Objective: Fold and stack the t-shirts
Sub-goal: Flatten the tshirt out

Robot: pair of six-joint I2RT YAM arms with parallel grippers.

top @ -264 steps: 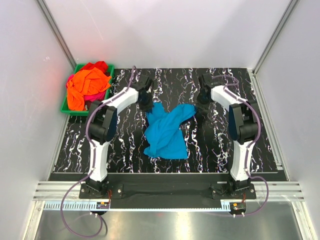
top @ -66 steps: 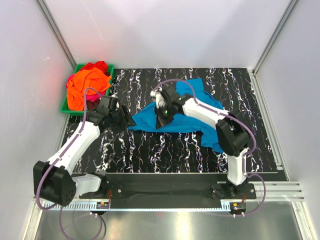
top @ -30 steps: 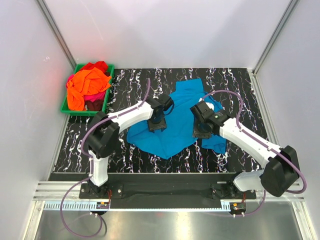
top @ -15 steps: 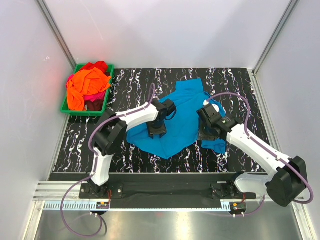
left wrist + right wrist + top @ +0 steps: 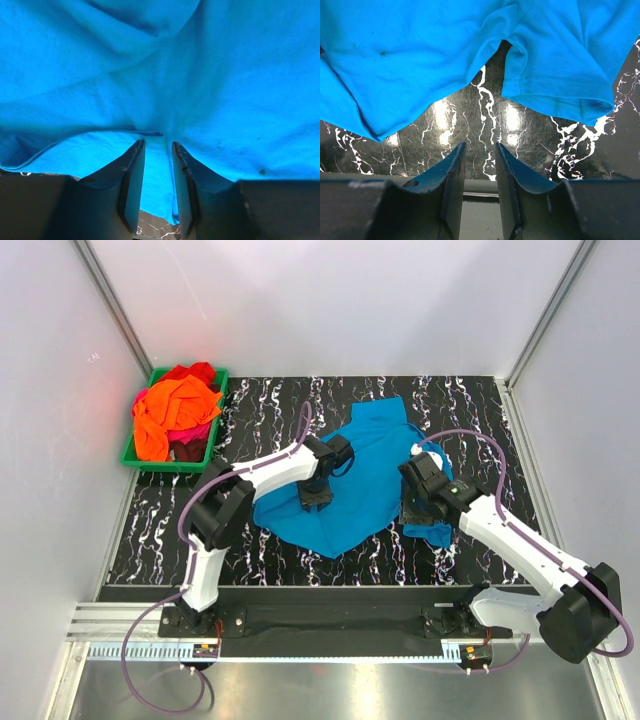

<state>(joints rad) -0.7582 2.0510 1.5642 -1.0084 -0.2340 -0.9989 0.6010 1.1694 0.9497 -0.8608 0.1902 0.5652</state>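
One of the t-shirts, a turquoise-blue one (image 5: 362,465), lies spread and rumpled in the middle of the black marbled table (image 5: 270,540). My left gripper (image 5: 316,499) is down on its left part. In the left wrist view the fingers (image 5: 134,165) stand a narrow gap apart over the blue cloth (image 5: 200,75), and a hem edge runs between them. My right gripper (image 5: 417,510) hovers at the shirt's right edge, open and empty, with bare table between its fingers (image 5: 452,170) and the shirt's sleeve (image 5: 555,75) just ahead. More t-shirts, orange (image 5: 170,412), red (image 5: 197,371) and magenta (image 5: 197,430), are piled at the far left.
The pile of shirts fills a green bin (image 5: 130,456) at the table's far left corner. White walls close in the table on three sides. The table's near edge (image 5: 480,186) shows just beneath the right gripper.
The left gripper has slid a little toward me on the blue shirt and its jaws have opened a little. The right gripper has moved toward me and up.
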